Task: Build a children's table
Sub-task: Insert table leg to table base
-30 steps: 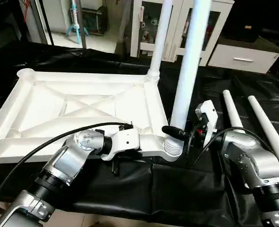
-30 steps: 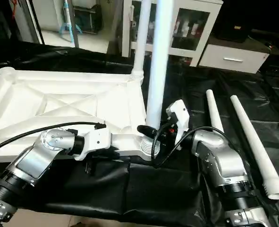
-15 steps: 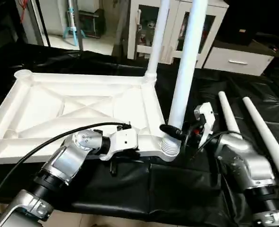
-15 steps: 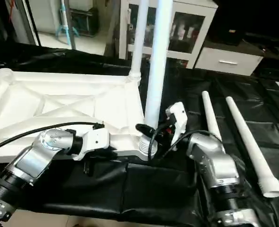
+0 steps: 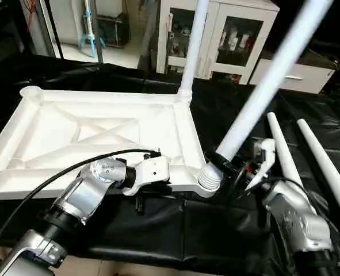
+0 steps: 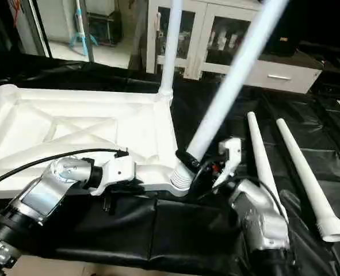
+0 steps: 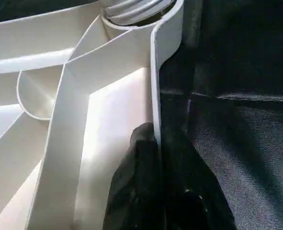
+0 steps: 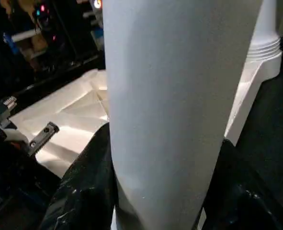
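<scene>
A black cloth (image 5: 227, 241) covers the work table, with a white glass-door cabinet (image 5: 230, 40) standing behind it.

Tilted leg (image 5: 262, 95) slants across space right of tabletop (image 5: 100, 135). Two loose legs (image 5: 308, 158) occupy cloth at right. Upright far-corner leg (image 5: 194, 46) blocks behind. Cloth (image 5: 175, 230) in front is open.

White X-ribbed table top (image 5: 100, 129) on black cloth (image 5: 216, 230).

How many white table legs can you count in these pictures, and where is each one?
4. One leg stands upright in the tabletop's far corner; one tilted leg sits at the near corner, held by the right gripper; two loose legs lie on the black cloth.
</scene>
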{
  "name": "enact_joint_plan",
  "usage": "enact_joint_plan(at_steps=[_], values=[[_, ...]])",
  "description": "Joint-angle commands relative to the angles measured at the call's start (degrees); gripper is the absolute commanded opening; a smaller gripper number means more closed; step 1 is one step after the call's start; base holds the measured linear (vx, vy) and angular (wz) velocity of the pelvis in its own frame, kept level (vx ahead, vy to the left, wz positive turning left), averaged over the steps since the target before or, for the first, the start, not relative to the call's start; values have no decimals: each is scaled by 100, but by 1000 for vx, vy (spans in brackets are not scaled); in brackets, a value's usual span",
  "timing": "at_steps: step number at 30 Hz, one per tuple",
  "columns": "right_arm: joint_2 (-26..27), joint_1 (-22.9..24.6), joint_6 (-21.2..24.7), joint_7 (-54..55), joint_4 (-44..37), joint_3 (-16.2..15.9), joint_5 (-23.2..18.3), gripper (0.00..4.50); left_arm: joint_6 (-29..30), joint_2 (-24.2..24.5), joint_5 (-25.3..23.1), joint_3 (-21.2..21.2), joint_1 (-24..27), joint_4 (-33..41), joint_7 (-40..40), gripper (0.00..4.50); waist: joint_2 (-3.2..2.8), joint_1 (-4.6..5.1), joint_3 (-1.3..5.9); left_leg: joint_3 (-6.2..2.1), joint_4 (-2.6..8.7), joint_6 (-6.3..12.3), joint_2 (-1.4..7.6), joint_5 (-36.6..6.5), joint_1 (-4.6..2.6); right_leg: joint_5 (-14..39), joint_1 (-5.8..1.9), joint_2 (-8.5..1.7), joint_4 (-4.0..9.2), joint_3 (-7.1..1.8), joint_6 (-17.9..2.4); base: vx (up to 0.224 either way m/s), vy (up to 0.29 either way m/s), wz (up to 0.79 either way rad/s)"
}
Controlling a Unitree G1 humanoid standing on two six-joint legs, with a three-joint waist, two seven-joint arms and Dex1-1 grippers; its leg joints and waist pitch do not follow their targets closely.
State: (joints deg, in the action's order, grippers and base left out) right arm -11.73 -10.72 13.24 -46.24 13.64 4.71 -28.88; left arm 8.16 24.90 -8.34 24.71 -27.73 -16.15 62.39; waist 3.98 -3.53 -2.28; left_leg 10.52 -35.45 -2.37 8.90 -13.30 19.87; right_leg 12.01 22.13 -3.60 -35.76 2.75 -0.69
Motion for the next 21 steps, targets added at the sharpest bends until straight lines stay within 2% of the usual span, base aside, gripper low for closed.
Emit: enact_joint_plan(at_steps=[1,5,8,11,14,17,19,21], values=[[-16,355,-120,73,80,-76,241,185,-85,-17,-46,28,-39,-211,-99,0,-39,28,173,-242,612,-106,518,-1589,-47,2129,-88,-605,588,-354,-979,0,0,0],[19,540,-400,55,-2,-197,423,185,-91,-26,-46,12,-62,-252,-120,0,-52,31,171,-240,627,-101,520,-1595,-38,2050,-88,-605,589,-351,-972,0,0,0],[-55,662,-742,22,18,-459,769,185,-89,-25,-47,4,-71,-269,-140,0,-52,36,167,-242,635,-91,511,-1659,-47,2292,-88,-618,630,-353,-909,0,0,0],[-133,714,-851,-36,46,-624,965,185,-89,-22,-51,3,-70,-270,-138,0,-54,33,168,-236,648,-43,516,-1533,-51,2205,-95,-611,641,-357,-901,0,0,0],[-238,723,-830,-61,67,-762,1088,185,-91,13,-52,-3,-64,-262,-108,0,-39,30,174,-231,652,-4,514,-1455,-35,2124,-114,-607,633,-355,-920,0,0,0],[-293,703,-759,-68,87,-808,1136,185,-91,33,-50,-7,-68,-261,-92,0,-46,30,154,-247,664,-8,519,-1545,-29,2439,-104,-617,665,-351,-832,0,0,0],[-358,663,-661,-136,125,-870,1157,185,-90,46,-50,-12,-80,-271,-84,0,-19,31,156,-259,665,-35,522,-1687,-46,2725,-84,-627,694,-353,-751,0,0,0],[-584,588,-373,-372,185,-1141,1266,185,-79,67,-44,-16,-87,-269,-72,0,-17,49,152,-277,683,-38,523,-1704,-21,2707,-100,-609,680,-343,-732,0,0,0]])
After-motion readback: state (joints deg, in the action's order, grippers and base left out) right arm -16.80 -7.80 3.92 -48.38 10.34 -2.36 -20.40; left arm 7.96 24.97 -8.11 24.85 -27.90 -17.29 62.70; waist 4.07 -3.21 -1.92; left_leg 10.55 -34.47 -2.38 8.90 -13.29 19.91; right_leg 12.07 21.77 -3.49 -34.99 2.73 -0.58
